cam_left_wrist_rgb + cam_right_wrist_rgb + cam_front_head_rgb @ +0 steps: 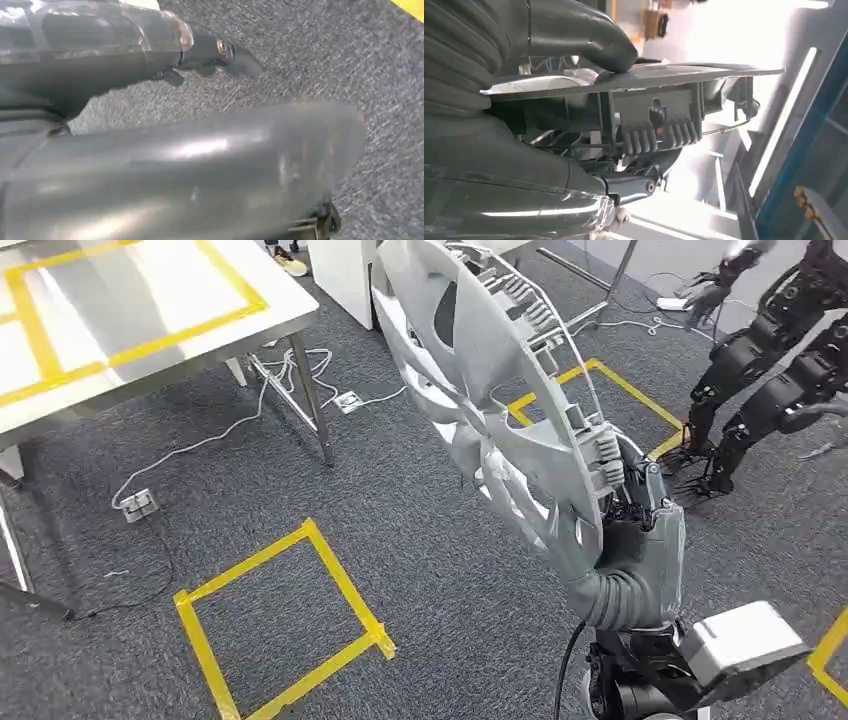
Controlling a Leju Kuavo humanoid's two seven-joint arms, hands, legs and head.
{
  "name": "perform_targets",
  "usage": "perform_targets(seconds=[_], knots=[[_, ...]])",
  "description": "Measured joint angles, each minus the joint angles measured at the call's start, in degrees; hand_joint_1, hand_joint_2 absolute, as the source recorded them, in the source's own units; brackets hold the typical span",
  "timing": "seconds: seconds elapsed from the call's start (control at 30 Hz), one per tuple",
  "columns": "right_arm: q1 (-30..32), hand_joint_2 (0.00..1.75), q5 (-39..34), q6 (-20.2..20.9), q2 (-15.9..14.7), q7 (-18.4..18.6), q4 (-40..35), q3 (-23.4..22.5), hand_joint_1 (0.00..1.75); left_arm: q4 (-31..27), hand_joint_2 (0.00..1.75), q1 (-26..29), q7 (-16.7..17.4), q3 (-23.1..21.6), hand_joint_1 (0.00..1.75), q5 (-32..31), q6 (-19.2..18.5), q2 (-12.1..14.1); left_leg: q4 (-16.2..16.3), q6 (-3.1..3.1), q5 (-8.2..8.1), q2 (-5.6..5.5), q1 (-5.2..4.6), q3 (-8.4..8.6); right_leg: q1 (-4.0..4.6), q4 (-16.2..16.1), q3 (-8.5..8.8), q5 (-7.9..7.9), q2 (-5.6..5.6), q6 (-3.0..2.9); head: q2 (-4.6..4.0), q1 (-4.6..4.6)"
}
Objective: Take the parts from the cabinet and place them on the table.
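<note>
My right hand (635,530) grips a large silver wheel cover (500,390) by its rim and holds it up on edge, tilted, over the grey carpet. In the right wrist view the thumb (589,35) presses on the cover's outer face and the fingers (624,185) lie under its ribbed back (659,120). A steel table (150,330) marked with yellow tape stands at the far left. My left hand (175,165) hangs over the carpet and holds nothing, with its fingers apart.
A yellow tape square (285,630) lies on the floor ahead, another (600,390) behind the cover. Cables (230,430) and a power strip (137,504) trail beneath the table. Another dark robot (770,350) stands at the far right. A white unit (345,275) stands beyond the table.
</note>
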Motion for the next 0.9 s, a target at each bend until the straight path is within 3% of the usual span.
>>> perform_targets(seconds=[0.03,0.1,0.13,0.17,0.2,0.3,0.33,0.37,0.4,0.47,0.5,0.53,0.6,0.63,0.67,0.7,0.73,0.83,0.87,0.9], knots=[[-0.1,1.75,-0.1,0.0,0.0,0.0,0.2,0.2,1.75,0.0,0.0,0.0,0.0,0.0,0.0,0.0,0.0,0.0,0.0,0.04,0.03,-0.85,-0.16,0.09,0.01,0.0,-0.19,1.05,0.06,-0.33,0.0,0.04],[-0.5,1.75,-0.1,0.0,0.0,0.0,0.6,0.5,1.75,0.0,0.0,0.0,0.0,0.0,0.0,0.1,0.0,0.0,0.0,0.09,0.07,-2.49,-0.41,0.31,0.26,-6.2,2.26,5.83,0.63,-1.3,0.0,0.09],[-0.8,1.75,-0.1,0.0,0.0,0.0,0.8,0.7,1.75,0.0,0.0,0.0,0.0,0.0,0.0,0.1,0.0,0.0,0.0,0.1,0.08,-3.43,-0.52,0.48,0.53,-12.3,4.87,9.19,1.97,-2.04,0.0,0.09],[-0.9,1.75,-0.1,0.0,0.0,0.0,0.8,0.8,1.75,0.0,0.0,0.0,-0.1,0.0,0.0,0.1,-0.1,-0.1,0.0,0.07,0.14,-4.06,-0.36,0.45,0.66,-16.0,6.28,10.09,4.87,-2.71,0.0,0.09],[-0.9,1.75,-0.1,0.0,0.0,0.0,0.8,0.8,1.75,0.0,0.0,-0.1,-0.2,0.0,0.0,0.1,-0.1,-0.3,0.2,-0.19,0.31,-4.77,-0.7,0.09,0.35,-16.7,6.67,9.99,6.12,-3.02,0.0,-0.17],[-1.6,1.75,-0.2,-0.3,0.0,0.0,1.1,1.2,1.75,0.0,0.0,0.0,0.1,0.1,0.0,0.1,-0.2,-0.3,-0.2,-1.38,1.07,-6.78,0.16,-0.69,0.89,-17.6,6.99,9.85,3.83,-2.86,0.0,0.31],[-1.7,1.75,-0.1,-0.5,0.0,0.0,1.0,1.2,1.75,0.1,0.0,0.0,0.2,0.1,0.0,0.1,-0.2,-0.3,-0.2,-1.53,1.0,-6.77,-0.19,-0.81,0.33,-18.9,7.32,10.35,2.86,-2.62,0.0,0.35],[-1.9,1.75,-0.1,-0.8,0.0,0.2,1.1,1.2,1.75,0.1,0.0,0.1,0.2,0.1,0.0,0.1,-0.2,-0.2,0.6,-1.79,-0.02,-1.95,-0.63,-1.2,0.32,-19.5,7.81,10.71,1.98,-2.49,0.0,0.27],[-2.0,1.75,-0.1,-1.2,0.0,0.2,1.1,1.2,1.75,0.1,0.0,0.1,0.2,0.2,0.0,0.1,-0.2,-0.1,2.5,-2.25,-1.73,0.42,-0.55,-2.04,0.4,-19.8,7.9,10.86,1.53,-2.74,0.0,-0.35],[-2.1,1.75,-0.1,-1.7,-0.1,0.4,1.1,1.0,1.75,0.1,0.0,0.0,0.2,0.3,0.0,0.1,-0.2,-0.1,11.5,-3.06,-6.42,0.68,0.15,-6.26,0.4,-19.7,7.81,10.87,-0.33,-2.73,0.0,-0.55],[-2.1,1.75,-0.2,-1.8,-0.1,0.5,1.1,1.0,1.75,0.1,0.0,0.0,0.2,0.4,0.0,0.1,-0.2,-0.1,14.7,-3.36,-7.46,0.44,0.45,-7.75,0.38,-19.7,7.8,10.78,-1.16,-2.67,0.0,-0.65],[-2.1,1.75,-0.2,-2.0,-0.1,0.8,1.1,1.0,1.75,0.1,0.0,0.1,0.2,0.4,0.0,0.1,-0.2,-0.1,16.0,-3.71,-7.24,0.26,0.73,-8.36,0.34,-19.6,7.79,10.71,-2.02,-2.57,0.0,-0.68],[-2.1,1.75,-0.1,-2.2,-0.2,1.0,1.1,0.9,1.75,0.1,0.0,0.2,0.2,0.4,0.0,0.1,-0.1,0.0,11.6,-4.11,-3.92,0.46,1.07,-5.92,0.25,-19.3,7.85,10.41,-3.27,-2.14,0.0,-0.74],[-2.1,1.75,-0.1,-2.3,-0.3,1.1,1.1,0.9,1.75,0.1,0.0,0.2,0.2,0.5,0.0,0.1,-0.1,0.0,5.6,-4.24,-0.99,1.6,1.11,-2.56,0.11,-19.0,7.95,10.09,-3.94,-1.79,0.0,-0.76],[-2.1,1.75,0.0,-2.3,-0.4,1.2,1.0,0.9,1.75,0.1,0.0,0.1,0.3,0.5,0.0,0.1,-0.1,0.1,1.2,-4.31,0.32,4.1,1.06,-0.22,0.08,-18.7,8.04,9.76,-4.47,-1.42,0.0,-0.85],[-2.1,1.75,0.1,-2.4,-0.4,1.3,0.9,0.8,1.75,0.1,0.0,0.1,0.4,0.5,0.0,0.1,-0.1,0.0,0.8,-3.71,-0.7,6.04,0.21,0.22,0.62,-18.4,7.84,9.47,-4.83,-0.95,0.0,-1.16],[-2.3,1.75,0.2,-2.4,-0.4,1.4,0.8,0.6,1.75,0.1,0.0,0.1,0.4,0.5,0.0,0.1,-0.1,0.0,0.5,-2.48,-0.38,5.27,0.29,0.0,0.62,-18.1,7.88,9.29,-5.04,-0.76,0.0,-0.98],[-2.4,1.75,0.4,-2.6,-0.5,1.7,0.7,0.4,1.75,0.1,0.0,0.3,0.6,0.6,0.0,0.1,-0.1,0.0,0.4,-1.11,-0.37,3.48,0.13,-0.24,0.36,-18.5,8.33,9.17,-6.46,-0.17,0.0,-0.79],[-2.4,1.75,0.4,-2.7,-0.5,1.8,0.7,0.3,1.75,0.1,0.0,0.2,0.6,0.6,0.0,0.1,-0.1,0.0,0.3,-0.76,-0.25,2.78,0.4,-0.12,0.1,-18.1,8.18,8.33,-5.26,0.29,0.0,-0.65],[-2.4,1.75,0.5,-2.8,-0.5,1.9,0.6,0.1,1.75,0.2,0.0,0.2,0.6,0.6,0.0,0.1,-0.1,0.0,0.3,-0.34,-0.21,2.13,0.39,-0.13,-0.04,-15.7,7.39,6.52,-2.53,0.34,0.0,-0.5]])
